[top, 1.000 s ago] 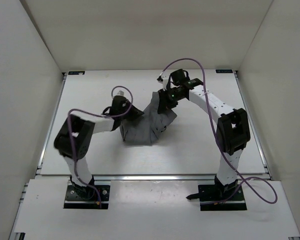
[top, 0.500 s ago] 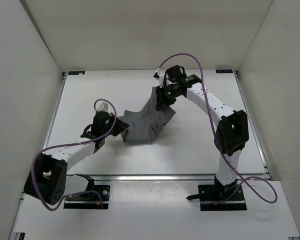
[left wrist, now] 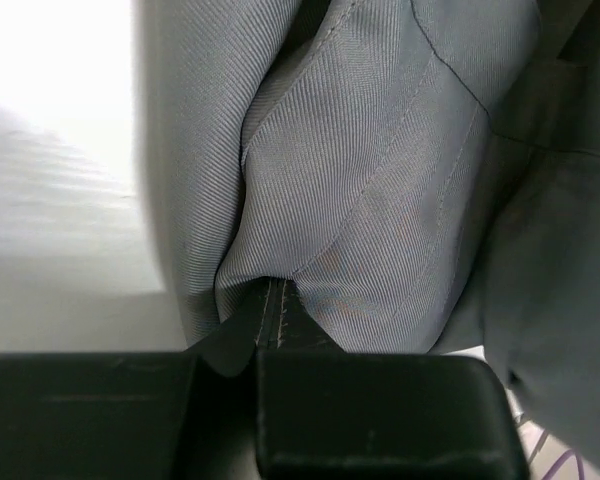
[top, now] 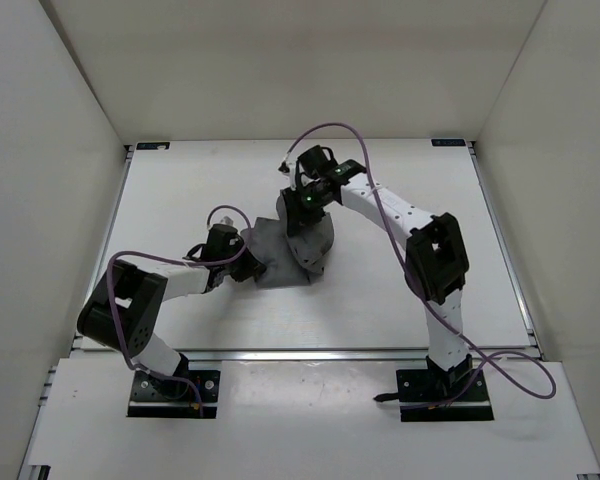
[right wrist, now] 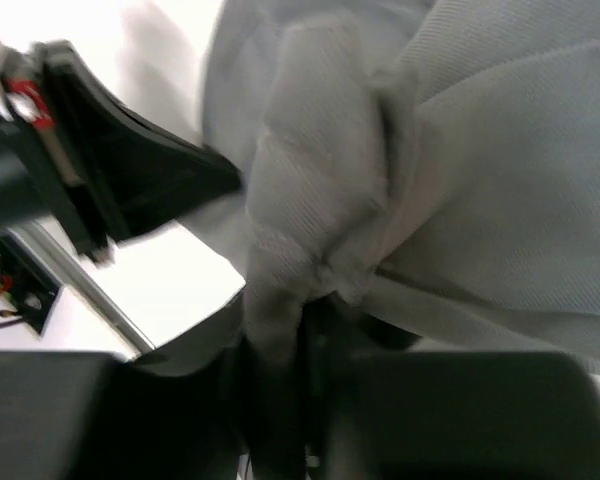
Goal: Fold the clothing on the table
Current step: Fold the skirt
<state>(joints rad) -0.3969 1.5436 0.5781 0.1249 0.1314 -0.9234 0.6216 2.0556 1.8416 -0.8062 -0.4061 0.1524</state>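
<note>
Clothing (top: 283, 262) is bunched mid-table (top: 170, 200), slightly left of centre, between the two arms. Left fingers (left wrist: 380, 420) are closed tight on a seamed fold of it at its near-left edge; fabric is pinched right at the tips and spreads away above them. Right fingers (right wrist: 460, 420) are at its far-right side, narrow, with a gathered wad of the cloth clamped between them and lifted off the table. Right wrist view is blurred.
</note>
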